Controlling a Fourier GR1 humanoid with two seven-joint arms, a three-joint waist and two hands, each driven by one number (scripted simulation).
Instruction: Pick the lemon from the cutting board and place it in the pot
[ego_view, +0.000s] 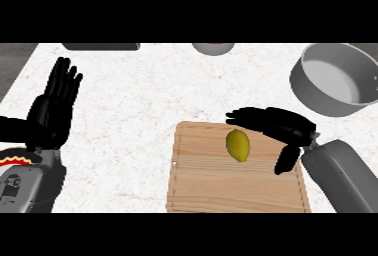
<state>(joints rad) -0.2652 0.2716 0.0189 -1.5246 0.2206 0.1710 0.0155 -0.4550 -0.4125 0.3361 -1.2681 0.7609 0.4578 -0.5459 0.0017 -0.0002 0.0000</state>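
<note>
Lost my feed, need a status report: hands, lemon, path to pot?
Right hand open beside lemon, not gripping. Lemon on cutting board. Left hand open, resting at left. Nothing between board and pot.

Colours on the counter: white marble, pale wood, one yellow fruit, grey metal and black hands.

The counter (162, 90) is white with faint grey-beige veining. The board (221, 185) is light tan wood with fine horizontal grain lines and a thin darker groove near its edge. The lemon (237, 145) is yellow, tending to olive along its shaded side. The pot (325, 95) is mid grey outside and pale, almost white inside. The right hand (277, 125) and left hand (55, 100) are black; both forearms are grey, a round object partly hidden by the left forearm (26, 185) carries a red, black and white mark. At the far edge, a dark grey object (101, 46) and a light grey bowl (213, 48).
</note>
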